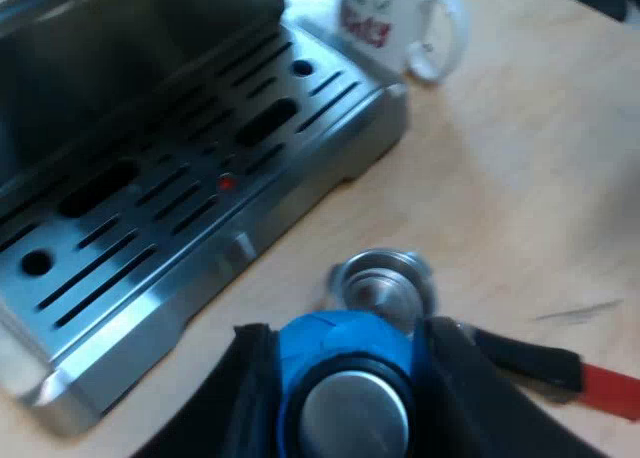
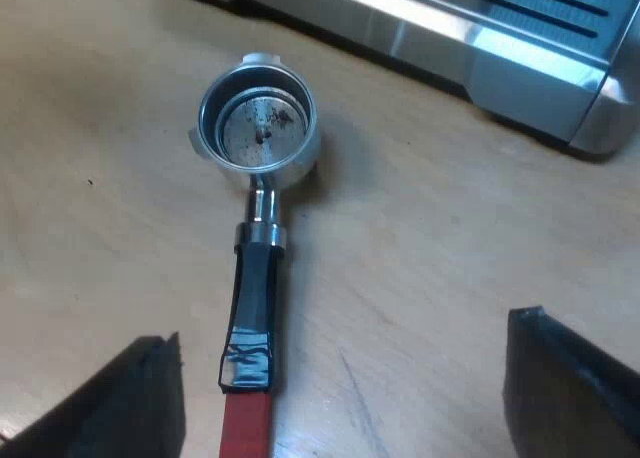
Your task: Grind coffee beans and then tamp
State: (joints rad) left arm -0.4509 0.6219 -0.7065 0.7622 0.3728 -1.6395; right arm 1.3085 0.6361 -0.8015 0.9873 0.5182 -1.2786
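The metal holder (image 2: 258,126) lies loose on the wooden table near the espresso machine's drip tray (image 2: 520,48); its basket looks almost bare, with a few dark specks. Its dark handle (image 2: 252,308) ends in red. My right gripper (image 2: 340,388) hovers open over the handle, fingers wide apart and holding nothing. My left gripper (image 1: 345,378) is shut on the blue tamper (image 1: 345,363), whose metal face points toward the camera. The tamper hangs just to one side of the holder's basket (image 1: 385,283), close to the drip tray (image 1: 170,208).
A white mug (image 1: 400,23) with red print stands on the table beside the machine's corner. The slotted metal drip tray has a small red dot in its middle. Bare wooden tabletop (image 1: 540,178) spreads beyond the holder.
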